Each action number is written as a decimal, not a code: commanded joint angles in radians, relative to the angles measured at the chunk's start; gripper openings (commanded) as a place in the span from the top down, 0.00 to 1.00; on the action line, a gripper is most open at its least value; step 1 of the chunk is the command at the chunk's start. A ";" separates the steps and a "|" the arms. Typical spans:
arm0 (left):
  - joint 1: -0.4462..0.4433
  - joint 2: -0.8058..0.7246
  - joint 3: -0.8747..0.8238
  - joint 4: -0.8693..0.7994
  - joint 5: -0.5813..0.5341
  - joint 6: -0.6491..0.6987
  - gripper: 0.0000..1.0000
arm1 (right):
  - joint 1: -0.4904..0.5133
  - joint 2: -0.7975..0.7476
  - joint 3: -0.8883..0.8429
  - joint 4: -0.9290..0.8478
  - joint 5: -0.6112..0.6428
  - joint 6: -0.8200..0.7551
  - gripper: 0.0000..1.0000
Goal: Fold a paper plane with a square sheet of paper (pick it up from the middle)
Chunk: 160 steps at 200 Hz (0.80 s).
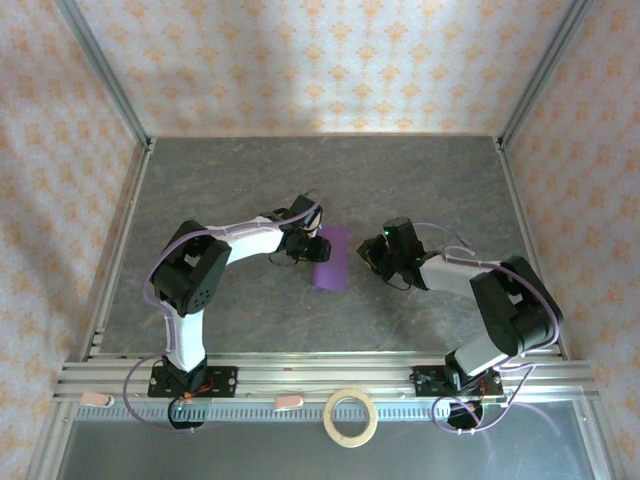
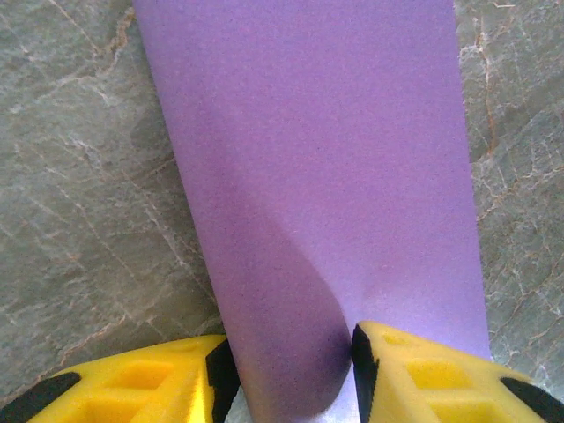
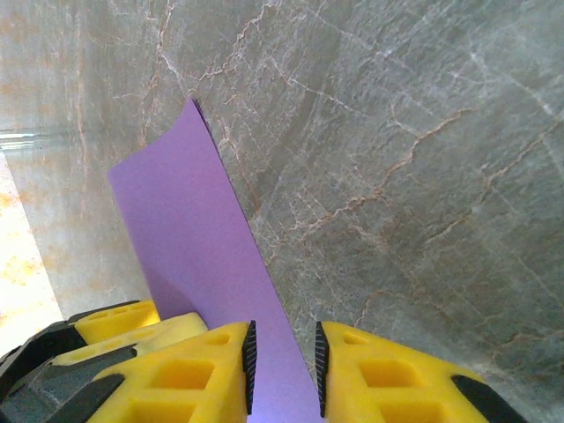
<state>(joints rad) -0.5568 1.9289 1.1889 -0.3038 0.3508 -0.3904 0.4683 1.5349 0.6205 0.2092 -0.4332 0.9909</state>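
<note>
Top view: square sheet of paper (image 1: 331,258) at middle of desk (image 1: 250,180), showing as narrow strip, long axis 12–6. Left tool (image 1: 303,245) at its 9 o'clock, touching edge. Right tool (image 1: 372,255) at 3 o'clock, just beside.

Left wrist: pads stand either side of curling fold along sheet's long side; part-closed grip on it.

Right wrist: jaws narrowly apart, sheet edge runs into gap; held or not, cannot tell.

Progress, judged: early lengthwise fold at most. No pointed nose, no wings; most folds left.
</note>
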 commanded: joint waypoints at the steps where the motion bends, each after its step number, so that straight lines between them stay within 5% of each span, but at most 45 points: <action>1: 0.019 0.078 -0.012 -0.009 -0.140 0.036 0.55 | -0.002 0.013 0.014 0.015 -0.002 -0.016 0.73; 160: 0.019 0.086 -0.002 -0.012 -0.132 0.047 0.60 | -0.003 0.030 0.012 0.028 -0.020 -0.017 0.73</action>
<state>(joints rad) -0.5568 1.9335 1.1969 -0.3202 0.3359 -0.3710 0.4683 1.5494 0.6209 0.2188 -0.4465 0.9905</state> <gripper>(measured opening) 0.404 0.267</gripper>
